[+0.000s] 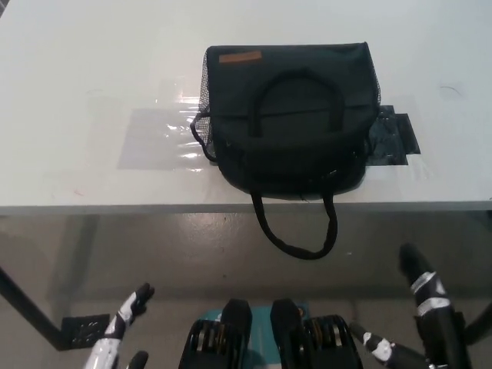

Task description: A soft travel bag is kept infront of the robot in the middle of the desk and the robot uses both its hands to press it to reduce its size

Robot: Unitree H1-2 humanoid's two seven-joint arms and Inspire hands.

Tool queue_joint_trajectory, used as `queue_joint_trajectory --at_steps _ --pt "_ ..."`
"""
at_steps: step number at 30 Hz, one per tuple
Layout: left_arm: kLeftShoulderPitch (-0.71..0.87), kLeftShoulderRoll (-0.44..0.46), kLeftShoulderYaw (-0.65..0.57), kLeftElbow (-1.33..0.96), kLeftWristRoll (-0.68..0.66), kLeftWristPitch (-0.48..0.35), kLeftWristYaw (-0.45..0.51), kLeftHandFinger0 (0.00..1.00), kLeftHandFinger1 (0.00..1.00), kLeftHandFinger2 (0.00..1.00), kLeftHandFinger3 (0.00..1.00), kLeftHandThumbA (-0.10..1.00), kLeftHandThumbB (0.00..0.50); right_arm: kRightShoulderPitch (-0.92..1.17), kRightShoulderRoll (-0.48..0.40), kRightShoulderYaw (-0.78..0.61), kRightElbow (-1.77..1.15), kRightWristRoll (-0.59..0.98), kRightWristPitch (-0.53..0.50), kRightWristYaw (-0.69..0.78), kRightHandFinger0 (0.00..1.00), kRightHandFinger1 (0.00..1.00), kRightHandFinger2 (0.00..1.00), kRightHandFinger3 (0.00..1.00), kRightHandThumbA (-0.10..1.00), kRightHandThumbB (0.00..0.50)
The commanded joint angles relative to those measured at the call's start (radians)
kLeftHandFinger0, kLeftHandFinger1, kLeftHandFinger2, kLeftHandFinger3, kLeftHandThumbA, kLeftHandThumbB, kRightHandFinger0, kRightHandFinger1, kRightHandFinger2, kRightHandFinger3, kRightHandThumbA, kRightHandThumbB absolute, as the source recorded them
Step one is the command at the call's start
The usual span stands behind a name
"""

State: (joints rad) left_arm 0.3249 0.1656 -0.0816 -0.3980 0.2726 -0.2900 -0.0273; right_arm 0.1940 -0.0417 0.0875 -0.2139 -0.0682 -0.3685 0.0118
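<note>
Head view puts both of my hands low in the picture, below the desk line and well short of the work. My left hand (pixel 115 334) sits at the lower left, white with dark tips, fingers apart and holding nothing. My right hand (pixel 427 304) is at the lower right, black with pale bands, fingers also spread and empty.

Between them and the bag runs the near edge of the desk (pixel 77 115), and that is my first worry: both hands must stay above that edge while going forward, and a low approach would likely catch fingers under the lip.

A loose strap (pixel 296 231) droops off the front edge in a loop. I judge a finger could snag it and drag the bag toward me.

The soft travel bag (pixel 288 115) sits mid-desk, its front close to the near edge, carry handle (pixel 298 96) arched on top. Pressing unevenly, one hand ahead of the other, would probably skid it sideways rather than flatten it.

Beneath it lie a clear shiny patch (pixel 157 138) on the left and a dark patch (pixel 396 138) on the right, possibly slick. Open desk lies on both sides and beyond.
</note>
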Motion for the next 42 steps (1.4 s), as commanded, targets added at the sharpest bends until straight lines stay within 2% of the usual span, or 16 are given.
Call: queue_joint_trajectory --at_steps 1,4,6,7,12,13,16,18,20,21,23,24,29,34,39,42 --pt "-0.056 0.048 0.030 -0.251 0.121 -0.016 -0.053 1.00 1.00 1.00 1.00 1.00 0.394 -0.024 0.003 -0.028 -0.263 -0.058 -0.016 -0.007 1.00 1.00 1.00 1.00 1.00 0.143" --pt "-0.172 0.061 0.047 -0.401 0.098 0.100 -0.106 1.00 1.00 1.00 1.00 1.00 0.372 -0.112 -0.033 -0.068 -0.374 -0.084 -0.018 0.003 1.00 1.00 1.00 1.00 1.00 0.051" --pt "-0.239 0.069 0.058 -0.437 0.101 0.132 -0.122 1.00 1.00 1.00 1.00 1.00 0.343 -0.156 -0.030 -0.088 -0.399 -0.101 0.014 -0.006 1.00 1.00 1.00 1.00 1.00 0.108" --pt "-0.332 0.081 0.077 -0.442 0.129 0.167 -0.139 1.00 1.00 1.00 1.00 1.00 0.352 -0.207 -0.038 -0.101 -0.408 -0.123 0.049 -0.002 1.00 1.00 1.00 1.00 1.00 0.149" --pt "-0.593 0.098 0.080 -0.386 0.173 0.259 -0.188 1.00 1.00 1.00 1.00 1.00 0.354 -0.362 -0.058 -0.129 -0.427 -0.138 0.152 0.011 1.00 1.00 1.00 1.00 1.00 0.140" --pt "-0.685 0.108 0.076 -0.354 0.171 0.302 -0.209 1.00 1.00 1.00 1.00 1.00 0.348 -0.431 -0.055 -0.128 -0.423 -0.143 0.216 0.017 1.00 1.00 1.00 1.00 1.00 0.164" --pt "-0.842 0.102 0.056 -0.289 0.222 0.381 -0.253 1.00 1.00 1.00 1.00 1.00 0.352 -0.577 -0.066 -0.130 -0.348 -0.183 0.265 0.022 1.00 1.00 1.00 1.00 1.00 0.184" --pt "-0.930 0.115 0.044 -0.214 0.249 0.387 -0.266 1.00 1.00 1.00 1.00 1.00 0.339 -0.658 -0.082 -0.125 -0.293 -0.258 0.285 0.032 1.00 1.00 1.00 1.00 1.00 0.132" --pt "-1.028 0.129 0.022 -0.114 0.295 0.408 -0.289 1.00 1.00 1.00 1.00 1.00 0.316 -0.751 -0.093 -0.120 -0.222 -0.296 0.343 0.033 1.00 1.00 1.00 1.00 1.00 0.161" --pt "-1.053 0.135 0.017 -0.082 0.304 0.406 -0.289 1.00 1.00 1.00 1.00 1.00 0.277 -0.775 -0.099 -0.116 -0.201 -0.303 0.353 0.034 1.00 1.00 1.00 1.00 1.00 0.147" --pt "-1.135 0.153 -0.009 0.045 0.337 0.389 -0.287 1.00 1.00 1.00 1.00 1.00 0.255 -0.862 -0.121 -0.102 -0.113 -0.317 0.392 0.046 1.00 1.00 1.00 1.00 1.00 0.168" --pt "-1.173 0.162 -0.025 0.104 0.360 0.382 -0.285 1.00 1.00 1.00 1.00 1.00 0.212 -0.902 -0.127 -0.096 -0.066 -0.319 0.404 0.045 1.00 1.00 1.00 1.00 1.00 0.153" --pt "-1.306 0.216 -0.122 0.353 0.472 0.322 -0.265 1.00 1.00 1.00 1.00 1.00 0.082 -1.049 -0.152 -0.062 0.145 -0.327 0.442 0.048 1.00 1.00 1.00 1.00 1.00 0.120" --pt "-1.420 0.224 -0.224 0.598 0.527 0.297 -0.216 1.00 1.00 1.00 1.00 1.00 0.109 -1.148 -0.154 -0.027 0.368 -0.344 0.437 0.015 1.00 1.00 1.00 1.00 1.00 0.126" --pt "-1.519 0.204 -0.321 0.809 0.592 0.311 -0.184 1.00 1.00 1.00 1.00 1.00 0.053 -1.263 -0.152 0.033 0.619 -0.372 0.411 -0.006 1.00 1.00 1.00 1.00 1.00 0.131" --pt "-1.550 0.184 -0.369 0.886 0.614 0.339 -0.195 1.00 1.00 1.00 1.00 1.00 0.068 -1.305 -0.145 0.068 0.709 -0.388 0.430 -0.003 1.00 1.00 1.00 1.00 1.00 0.117"
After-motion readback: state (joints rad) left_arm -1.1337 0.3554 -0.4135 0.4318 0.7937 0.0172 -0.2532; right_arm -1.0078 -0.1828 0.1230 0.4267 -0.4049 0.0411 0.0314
